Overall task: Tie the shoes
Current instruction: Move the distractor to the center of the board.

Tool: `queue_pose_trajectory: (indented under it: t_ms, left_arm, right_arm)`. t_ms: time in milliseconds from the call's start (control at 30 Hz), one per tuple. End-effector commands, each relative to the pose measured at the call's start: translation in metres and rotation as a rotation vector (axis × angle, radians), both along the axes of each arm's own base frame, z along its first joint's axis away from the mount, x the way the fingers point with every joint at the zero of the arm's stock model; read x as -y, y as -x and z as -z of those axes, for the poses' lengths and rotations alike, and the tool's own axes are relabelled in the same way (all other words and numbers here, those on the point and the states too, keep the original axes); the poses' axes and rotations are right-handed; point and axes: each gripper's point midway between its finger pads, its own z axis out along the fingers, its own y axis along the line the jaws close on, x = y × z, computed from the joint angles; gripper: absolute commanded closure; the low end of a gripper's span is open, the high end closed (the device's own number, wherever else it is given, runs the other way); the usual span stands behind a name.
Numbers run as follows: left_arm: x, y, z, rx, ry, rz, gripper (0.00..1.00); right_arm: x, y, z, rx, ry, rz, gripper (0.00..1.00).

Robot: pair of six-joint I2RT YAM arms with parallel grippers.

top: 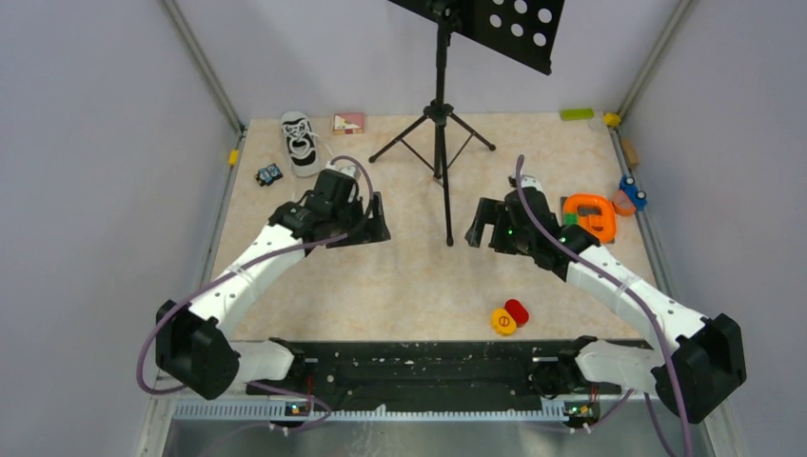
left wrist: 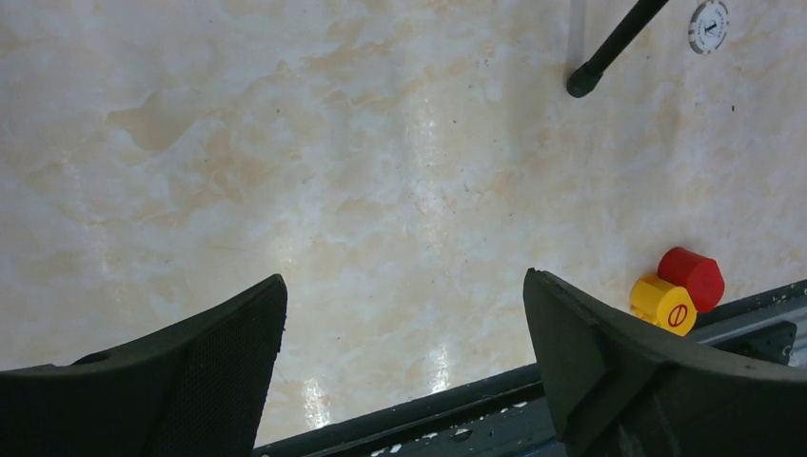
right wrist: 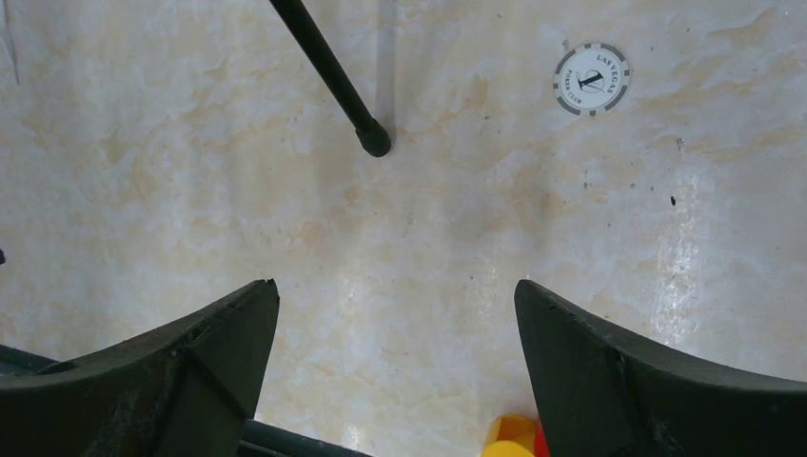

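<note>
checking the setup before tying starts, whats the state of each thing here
sneaker: sole down at the far left, no gripper on it; laces too small to judge
left gripper: open, holding nothing
right gripper: open, holding nothing
music stand: upright on its tripod
poker chip: lying flat
yellow piece: standing against the red piece

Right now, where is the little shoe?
In the top view, the shoe lies far back on the left, beyond the left gripper, beside a small black toy.
</note>
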Motion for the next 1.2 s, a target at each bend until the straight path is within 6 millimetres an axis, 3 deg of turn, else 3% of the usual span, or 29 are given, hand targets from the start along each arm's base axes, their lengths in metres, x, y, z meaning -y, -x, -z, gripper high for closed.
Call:
queue_pose_trajectory:
  t_ms: [0,167,367,533,633,867,1167]
  left_arm:
    - [0.012,-0.024,-0.013,0.058,0.025,-0.038,0.03]
    - [-0.001,-0.047,-0.039,0.156,-0.061,-0.077,0.04]
    - [-0.033,-0.057,-0.065,0.196,-0.097,-0.169,0.02]
    - [-0.075,-0.054,-0.058,0.130,0.006,-0.339,0.03]
    - [-0.094,-0.046,-0.041,0.105,0.000,-0.408,0.04]
    - [-0.105,-0.031,-0.023,0.070,-0.035,-0.426,0.04]
    - [-0.105,-0.026,-0.017,0.056,-0.053,-0.399,0.04]
  right_arm:
    - [-0.003,0.000,-0.010,0.031,-0.050,0.007,0.03]
    - [-0.016,-0.004,-0.024,0.086,-0.097,-0.055,0.03]
    - [-0.085,-0.020,-0.093,0.307,-0.285,-0.249,0.10]
    - [-0.135,-0.054,-0.131,0.445,-0.229,-0.355,0.06]
    - [-0.156,-0.082,-0.148,0.525,-0.203,-0.374,0.05]
    - [-0.204,-0.142,-0.157,0.625,-0.170,-0.398,0.04]
    - [-0.232,-0.204,-0.148,0.659,-0.103,-0.313,0.04]
